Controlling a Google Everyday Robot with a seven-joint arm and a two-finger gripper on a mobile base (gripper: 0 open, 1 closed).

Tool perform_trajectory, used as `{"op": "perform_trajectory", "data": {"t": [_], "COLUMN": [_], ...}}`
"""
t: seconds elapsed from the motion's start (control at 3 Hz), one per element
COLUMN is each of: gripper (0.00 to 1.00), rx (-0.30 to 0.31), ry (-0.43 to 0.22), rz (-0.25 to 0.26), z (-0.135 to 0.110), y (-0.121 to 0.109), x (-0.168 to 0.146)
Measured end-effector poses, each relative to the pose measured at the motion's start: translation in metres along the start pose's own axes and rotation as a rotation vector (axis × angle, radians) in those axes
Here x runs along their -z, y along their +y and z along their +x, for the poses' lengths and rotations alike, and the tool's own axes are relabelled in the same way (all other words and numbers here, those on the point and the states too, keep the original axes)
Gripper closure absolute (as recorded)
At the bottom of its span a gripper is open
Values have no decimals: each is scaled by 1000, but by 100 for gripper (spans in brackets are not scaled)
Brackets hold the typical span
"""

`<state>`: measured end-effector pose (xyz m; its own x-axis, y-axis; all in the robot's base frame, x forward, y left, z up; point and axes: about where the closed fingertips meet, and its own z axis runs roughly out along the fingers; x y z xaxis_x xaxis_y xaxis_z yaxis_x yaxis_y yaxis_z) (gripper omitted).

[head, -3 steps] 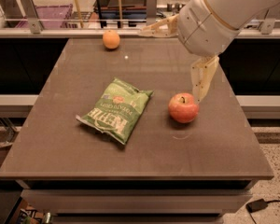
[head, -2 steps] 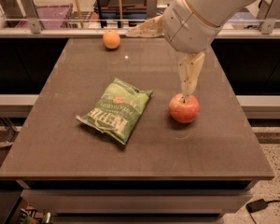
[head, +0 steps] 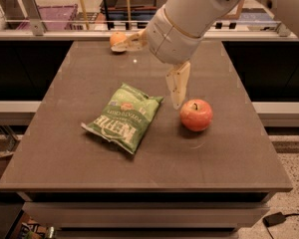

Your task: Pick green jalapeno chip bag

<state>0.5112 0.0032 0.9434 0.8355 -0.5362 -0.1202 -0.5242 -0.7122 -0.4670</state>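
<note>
The green jalapeno chip bag [head: 123,117] lies flat near the middle of the brown table [head: 65,163], a light-green foil bag with white lettering and a small orange-red emblem. My gripper [head: 145,76] hangs above the table just up and right of the bag, not touching it. It is open and empty: one cream finger [head: 178,85] points down beside the bag's top right corner, and the other finger [head: 127,43] reaches left near the table's far edge.
A red apple [head: 196,115] sits right of the bag, close under the lower finger. An orange [head: 117,37] sits at the table's far edge, partly behind the upper finger. Shelving and a purple crate [head: 57,15] stand behind the table.
The arm and gripper have moved left, from over the apple towards the bag. The bag, apple and orange have not moved.
</note>
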Motion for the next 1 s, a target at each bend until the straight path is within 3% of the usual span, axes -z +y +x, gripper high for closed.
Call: {"op": "perform_trajectory", "data": {"t": [1.0], "gripper": [0], "rx": [81], "ry": [-147], "rz": [-36], "z": [-29], "y": [-14], "x": [-81]}}
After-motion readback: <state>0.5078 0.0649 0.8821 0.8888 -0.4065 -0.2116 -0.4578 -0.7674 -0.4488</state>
